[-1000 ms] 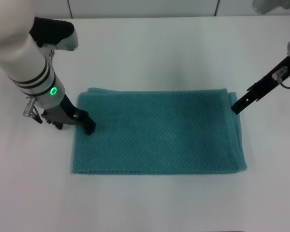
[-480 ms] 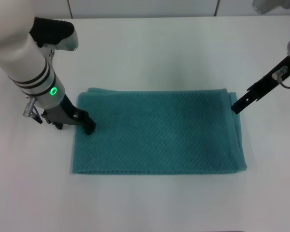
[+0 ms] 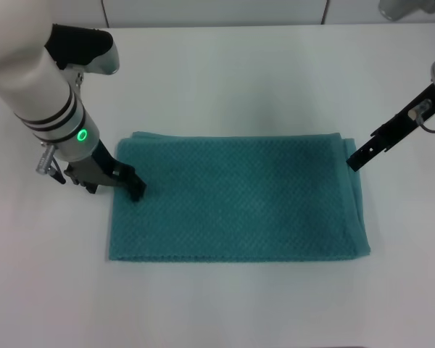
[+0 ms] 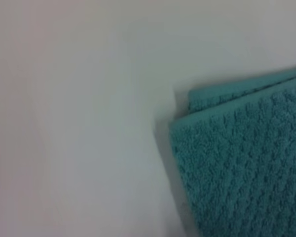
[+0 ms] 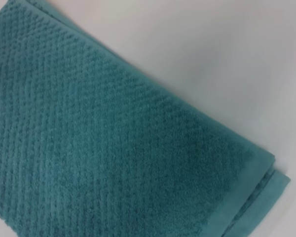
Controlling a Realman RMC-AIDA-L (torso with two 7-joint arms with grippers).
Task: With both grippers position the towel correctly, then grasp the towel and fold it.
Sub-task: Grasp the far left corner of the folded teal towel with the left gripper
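The teal waffle-weave towel [image 3: 239, 197] lies flat as a wide rectangle in the middle of the white table, its layered edges showing at the right side. My left gripper [image 3: 134, 190], a broad black claw on the thick white arm with a green light, rests on the towel's left edge near the far corner. My right gripper [image 3: 357, 159], a slim black bar, hovers above the towel's right edge near the far right corner. The left wrist view shows a layered towel corner [image 4: 246, 158]; the right wrist view shows the towel [image 5: 103, 143] with a stacked corner.
The white table [image 3: 239, 80] surrounds the towel on all sides. A wall panel edge runs along the far side of the table.
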